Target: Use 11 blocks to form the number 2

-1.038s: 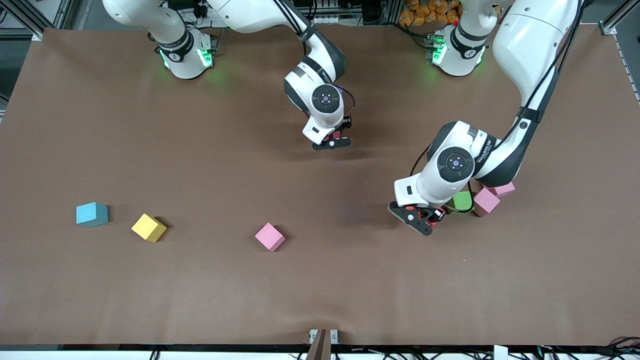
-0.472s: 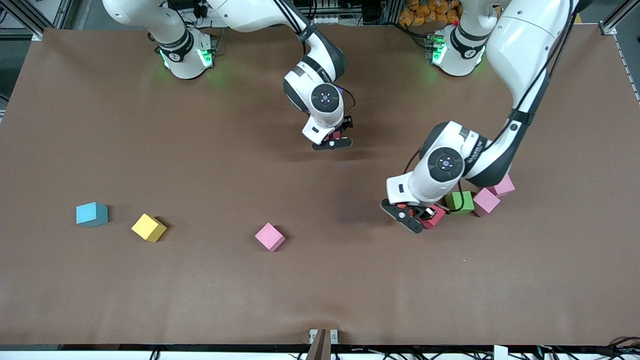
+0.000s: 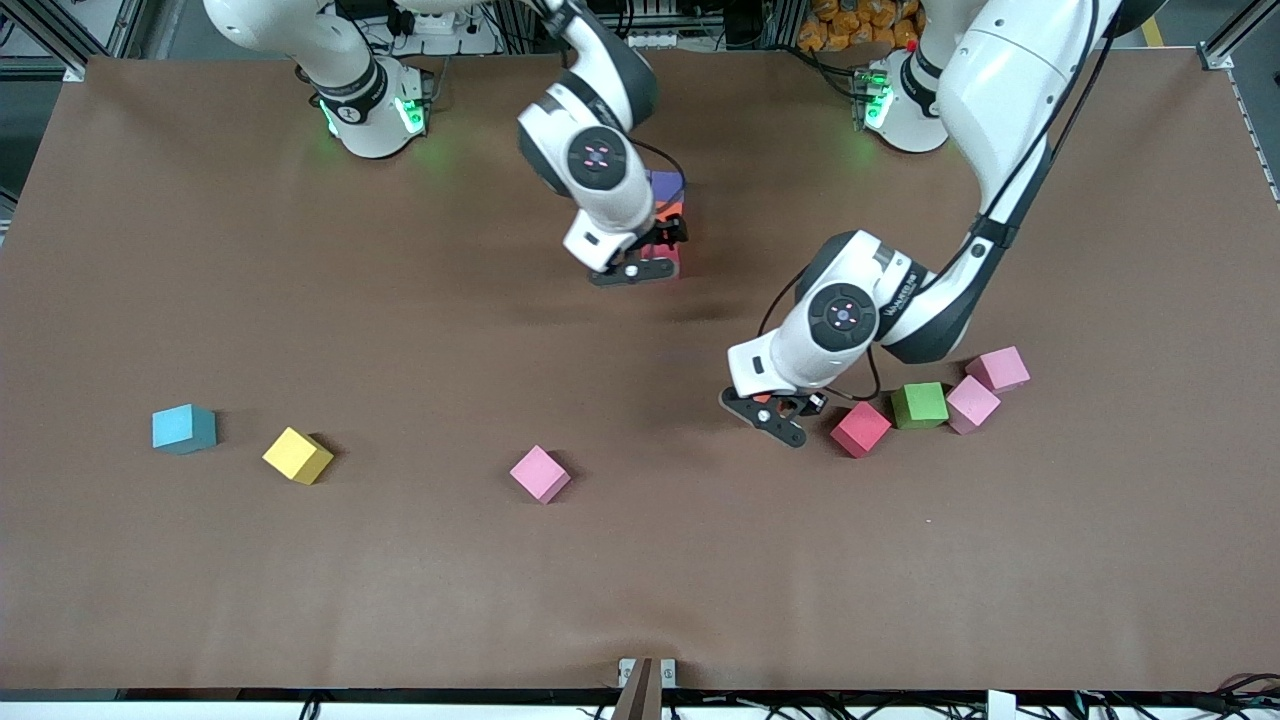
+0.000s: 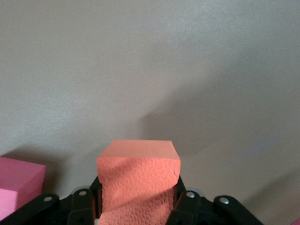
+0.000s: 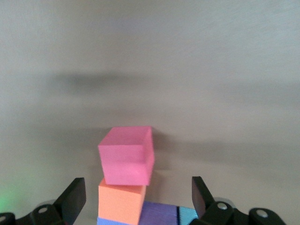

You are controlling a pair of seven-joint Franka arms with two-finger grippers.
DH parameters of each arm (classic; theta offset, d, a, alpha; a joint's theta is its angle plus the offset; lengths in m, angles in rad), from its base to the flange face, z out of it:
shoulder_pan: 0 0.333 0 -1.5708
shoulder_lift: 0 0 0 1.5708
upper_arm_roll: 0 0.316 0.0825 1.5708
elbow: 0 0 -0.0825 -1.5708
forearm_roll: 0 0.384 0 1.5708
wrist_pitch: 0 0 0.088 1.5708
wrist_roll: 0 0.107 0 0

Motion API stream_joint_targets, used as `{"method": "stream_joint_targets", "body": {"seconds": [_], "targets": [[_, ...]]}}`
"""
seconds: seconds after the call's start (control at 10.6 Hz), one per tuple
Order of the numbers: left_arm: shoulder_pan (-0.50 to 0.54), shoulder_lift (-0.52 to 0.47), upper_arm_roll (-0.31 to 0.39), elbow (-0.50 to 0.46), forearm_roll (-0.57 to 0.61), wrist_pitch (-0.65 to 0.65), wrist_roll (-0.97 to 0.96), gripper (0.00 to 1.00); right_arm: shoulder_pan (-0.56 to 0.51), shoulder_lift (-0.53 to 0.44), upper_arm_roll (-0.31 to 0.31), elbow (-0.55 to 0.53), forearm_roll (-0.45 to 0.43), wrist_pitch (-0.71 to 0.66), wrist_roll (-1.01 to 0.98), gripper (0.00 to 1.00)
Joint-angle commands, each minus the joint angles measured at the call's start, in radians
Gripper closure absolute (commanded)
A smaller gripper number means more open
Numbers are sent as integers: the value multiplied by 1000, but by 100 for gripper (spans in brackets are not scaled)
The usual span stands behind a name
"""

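Note:
My left gripper (image 3: 778, 412) (image 4: 138, 211) is shut on an orange block (image 4: 138, 180), over bare table beside a red block (image 3: 860, 428). A green block (image 3: 920, 404) lies just past the red one. My right gripper (image 3: 638, 266) (image 5: 136, 190) stands open above a tight cluster of blocks. In that cluster are a red block (image 5: 126, 157) (image 3: 666, 256), an orange one (image 5: 121, 201) (image 3: 673, 211), a purple one (image 5: 159, 214) (image 3: 667, 185) and a light blue one (image 5: 187, 217). A yellow block (image 3: 297, 455) and a light blue block (image 3: 184, 428) lie toward the right arm's end.
Two pink cubes (image 3: 972, 403) (image 3: 997, 368) sit beside the green block. A third pink cube (image 3: 540, 473) lies alone nearer the front camera, mid-table. The brown table (image 3: 640, 580) stretches wide around them.
My left gripper has carried the orange block away from the green block toward the right arm's end, uncovering the red block. My right gripper has drawn back off the cluster, leaving the red block there.

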Motion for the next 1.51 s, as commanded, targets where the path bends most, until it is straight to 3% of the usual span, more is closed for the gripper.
{"method": "stream_joint_targets", "body": {"seconds": [0.0, 0.28, 0.57, 0.85, 1.23, 1.42], "targets": [[-28, 7, 5, 16, -20, -17, -76, 50, -126, -158, 11, -126, 4, -2, -23, 0], [-121, 1, 5, 17, 2, -15, -150, 49, -276, -189, 2, -122, -38, 0, -34, 0], [-224, -1, 3, 20, 51, -17, -92, 49, -462, -166, 3, -67, -74, 3, -34, 0], [-357, 2, 3, 29, 51, -15, -15, 50, -531, -30, -23, 71, -74, 9, 7, 0], [-486, 54, 5, 63, 48, 2, 95, 53, -527, 197, -90, 351, -71, -2, 205, 0], [-523, 102, 7, 68, 87, 61, 159, 53, -506, 274, -113, 424, -68, 12, 260, 0]]}}
